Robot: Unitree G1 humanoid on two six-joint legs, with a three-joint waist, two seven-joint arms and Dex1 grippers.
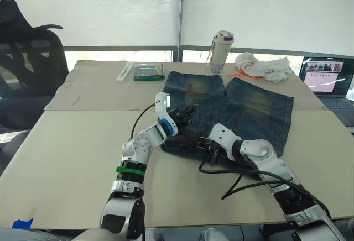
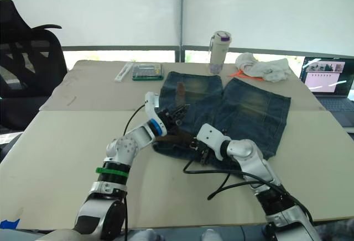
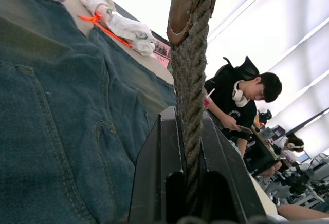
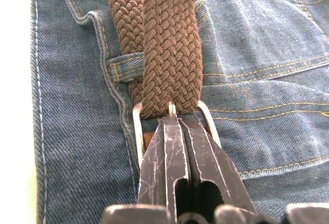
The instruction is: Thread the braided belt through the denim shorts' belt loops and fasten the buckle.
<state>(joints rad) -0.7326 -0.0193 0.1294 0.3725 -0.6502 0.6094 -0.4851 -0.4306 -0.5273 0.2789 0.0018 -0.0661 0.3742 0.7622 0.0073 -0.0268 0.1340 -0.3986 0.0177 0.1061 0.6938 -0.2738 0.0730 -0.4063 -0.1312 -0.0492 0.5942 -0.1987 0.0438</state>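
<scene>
While the denim shorts [image 1: 243, 108] lie flat on the beige table [image 1: 66, 163] with their waistband toward the robot, the braided belt [image 4: 167, 44] runs along that waistband between the two arms. In the right wrist view the brown strap lies doubled, one layer over the other, and the lower layer passes under one of the belt loops [image 4: 121, 66], a short denim strip sewn beside a seam. The buckle [image 4: 138, 131], a silver metal frame, sits at the near end of the upper strap, and its thin prong rises against the weave. The right gripper [image 4: 177, 131] has its two black fingers pressed together, and their tips meet at the buckle's prong, though whether they actually pinch the metal I cannot tell. The left gripper [image 3: 189, 147] is clamped on the belt: the strap stands up edge-on between its fingers, and the strap's leather-tipped end [image 3: 191, 3] rises above them. From the head camera both grippers sit over the waistband, the left gripper near the shorts' left edge and the right gripper close beside it toward the middle. At the table's far side stand a bottle with a purple lid [image 1: 220, 52], a crumpled white cloth [image 1: 264, 67] and a small green case [image 1: 148, 72]; a laptop [image 1: 329, 80] sits at the far right. A person wearing headphones appears in the left wrist view's background [image 3: 241, 100].
</scene>
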